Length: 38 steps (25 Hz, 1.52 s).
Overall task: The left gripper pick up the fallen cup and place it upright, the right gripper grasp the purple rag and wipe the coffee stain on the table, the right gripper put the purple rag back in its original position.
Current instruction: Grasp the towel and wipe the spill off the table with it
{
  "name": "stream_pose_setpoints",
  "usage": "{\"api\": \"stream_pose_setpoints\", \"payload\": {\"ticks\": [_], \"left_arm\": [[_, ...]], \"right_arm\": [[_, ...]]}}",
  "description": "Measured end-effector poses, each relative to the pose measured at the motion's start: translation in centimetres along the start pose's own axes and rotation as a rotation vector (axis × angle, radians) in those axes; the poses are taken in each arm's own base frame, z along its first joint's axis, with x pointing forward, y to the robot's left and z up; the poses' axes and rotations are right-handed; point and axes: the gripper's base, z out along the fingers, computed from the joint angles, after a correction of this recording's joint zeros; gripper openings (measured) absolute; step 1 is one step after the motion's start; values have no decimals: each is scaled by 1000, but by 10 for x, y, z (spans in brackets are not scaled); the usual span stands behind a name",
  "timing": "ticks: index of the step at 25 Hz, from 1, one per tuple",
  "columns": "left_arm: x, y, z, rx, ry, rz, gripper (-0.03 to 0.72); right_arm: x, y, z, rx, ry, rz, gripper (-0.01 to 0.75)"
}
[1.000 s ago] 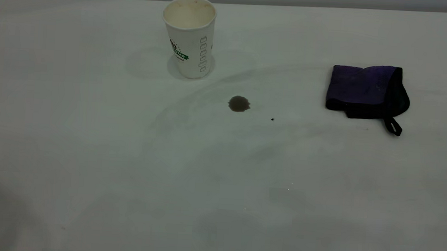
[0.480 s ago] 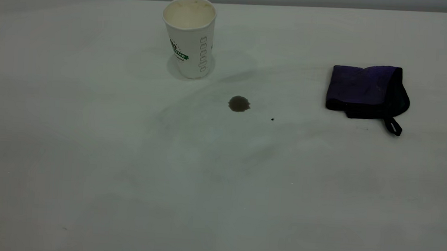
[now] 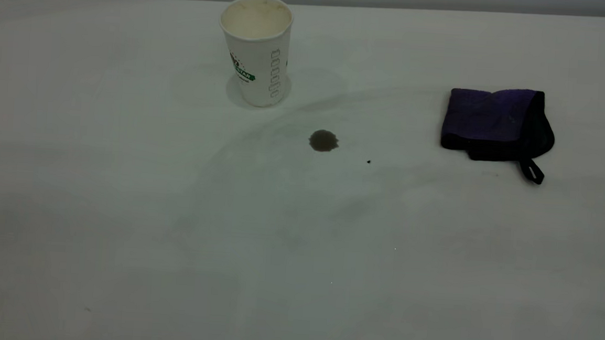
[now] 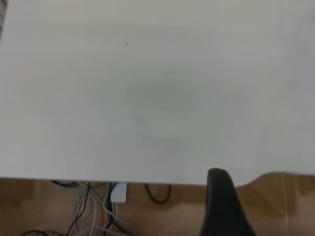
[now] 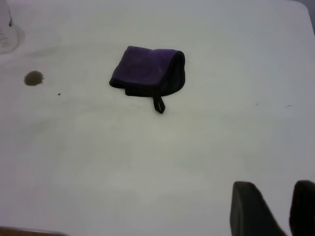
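Note:
The cup (image 3: 257, 51) stands upright at the back of the table (image 3: 121, 206), empty, with its green logo facing front. The coffee stain (image 3: 323, 140) lies in front of it and to the right, and also shows in the right wrist view (image 5: 33, 77). The purple rag (image 3: 494, 124) lies folded at the right, loop toward the front. In the right wrist view the rag (image 5: 147, 71) is far ahead of my right gripper (image 5: 280, 191), whose fingers stand close together and empty. Neither gripper shows in the exterior view. One finger (image 4: 220, 196) of my left gripper shows over the table's edge, holding nothing.
A tiny black speck (image 3: 368, 162) lies right of the stain. Faint smears arc across the tabletop. In the left wrist view, the table's edge (image 4: 147, 179) has cables (image 4: 98, 206) and wooden floor below it.
A dark shadow at the table's near left corner has faded out. The cup, stain and rag have not moved.

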Motion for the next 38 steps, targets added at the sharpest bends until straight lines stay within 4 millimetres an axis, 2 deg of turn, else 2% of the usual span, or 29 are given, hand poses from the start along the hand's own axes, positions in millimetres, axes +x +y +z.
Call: {"api": "stream_pose_setpoints", "payload": {"ticks": [11, 38], "left_arm": [[13, 0, -11, -3, -125, -7, 505], [14, 2, -12, -24, -132, -2, 505]], "right_arm": [[0, 0, 0, 0, 0, 0, 238], [0, 0, 0, 0, 0, 0, 238]]}}
